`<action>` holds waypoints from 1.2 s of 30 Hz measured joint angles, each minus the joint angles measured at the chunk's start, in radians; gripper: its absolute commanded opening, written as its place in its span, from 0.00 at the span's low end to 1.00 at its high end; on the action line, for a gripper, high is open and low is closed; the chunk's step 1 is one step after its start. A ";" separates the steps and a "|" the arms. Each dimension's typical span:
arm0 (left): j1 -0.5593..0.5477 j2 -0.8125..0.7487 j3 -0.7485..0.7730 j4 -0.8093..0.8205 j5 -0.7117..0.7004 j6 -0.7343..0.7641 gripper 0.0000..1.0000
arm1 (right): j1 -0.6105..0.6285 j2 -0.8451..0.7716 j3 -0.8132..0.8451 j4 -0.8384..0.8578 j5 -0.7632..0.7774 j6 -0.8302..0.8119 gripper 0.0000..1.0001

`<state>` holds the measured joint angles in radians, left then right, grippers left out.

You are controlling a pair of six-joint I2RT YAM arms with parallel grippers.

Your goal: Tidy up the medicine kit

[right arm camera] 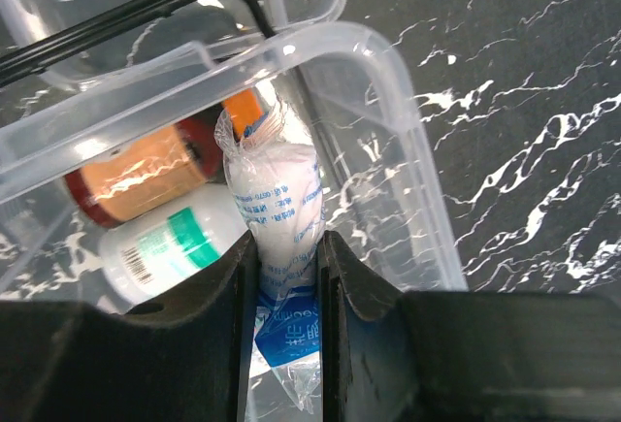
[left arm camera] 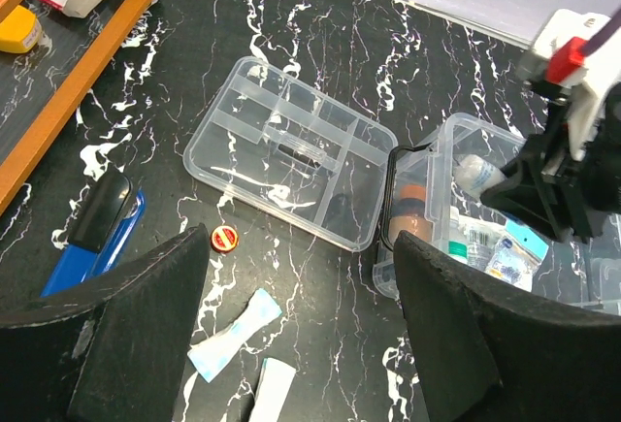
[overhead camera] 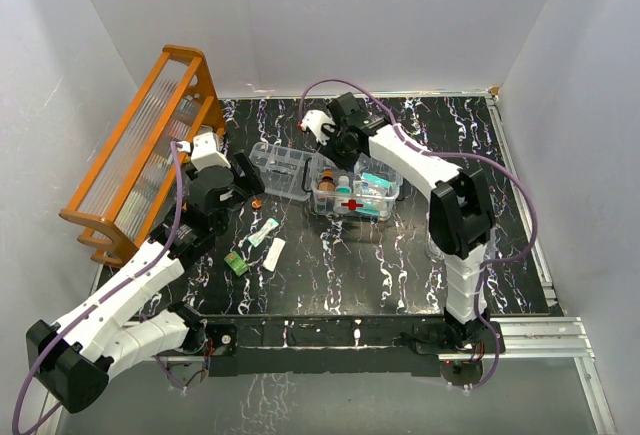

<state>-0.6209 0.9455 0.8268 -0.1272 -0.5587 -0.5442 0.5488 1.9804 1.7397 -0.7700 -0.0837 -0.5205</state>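
We note the medicine kit standing open at mid-table, red cross on its near wall. Its dark handle is at the end touching the shallow divided tray.

Inside the kit lie an amber bottle and a white bottle with a green label.

The right gripper hangs over the kit's far left corner. Its fingers are clamped on a white roll in a clear printed wrapper.

The left gripper hovers above the table left of the tray, fingers spread wide and holding nothing.

Below it we see:
- a small red cap
- a pale blue sachet
- a white strip
- a green packet, nearer the arms

The orange wooden rack stands along the left edge.
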 measured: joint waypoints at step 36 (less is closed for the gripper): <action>0.000 0.005 0.000 -0.007 0.002 -0.032 0.75 | -0.024 0.132 -0.005 0.187 0.107 0.174 0.18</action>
<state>-0.6209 0.9504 0.8268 -0.1341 -0.5568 -0.5766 0.5247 2.1120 1.7344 -0.5831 0.0231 -0.3470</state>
